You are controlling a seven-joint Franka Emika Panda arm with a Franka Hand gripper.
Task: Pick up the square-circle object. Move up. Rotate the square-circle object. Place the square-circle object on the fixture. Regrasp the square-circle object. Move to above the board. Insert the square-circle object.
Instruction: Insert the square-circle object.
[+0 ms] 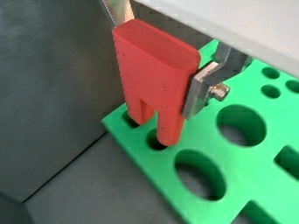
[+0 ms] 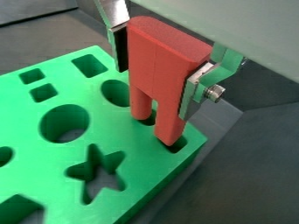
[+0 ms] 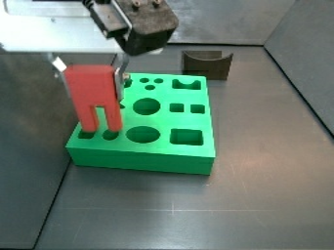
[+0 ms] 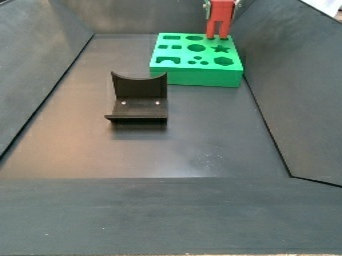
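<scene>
The red square-circle object [image 1: 155, 74] stands upright with its two legs pointing down, their tips just above holes at a corner of the green board [image 1: 233, 188]. It shows in both wrist views [image 2: 162, 74] and both side views [image 3: 93, 95] [image 4: 219, 17]. My gripper [image 1: 162, 63] is shut on its boxy body, silver fingers [image 2: 201, 80] pressed on both sides. In a side view the gripper [image 3: 89, 73] hangs over the board's [image 3: 150, 132] near left corner. The board [image 2: 70, 140] has star, round and square holes. The dark fixture [image 4: 136, 98] stands apart from the board [image 4: 201, 58].
The fixture [image 3: 206, 62] sits behind the board in a side view. Dark sloped walls [image 4: 40, 90] enclose the grey floor [image 4: 187, 150]. The board lies near the left wall in that view.
</scene>
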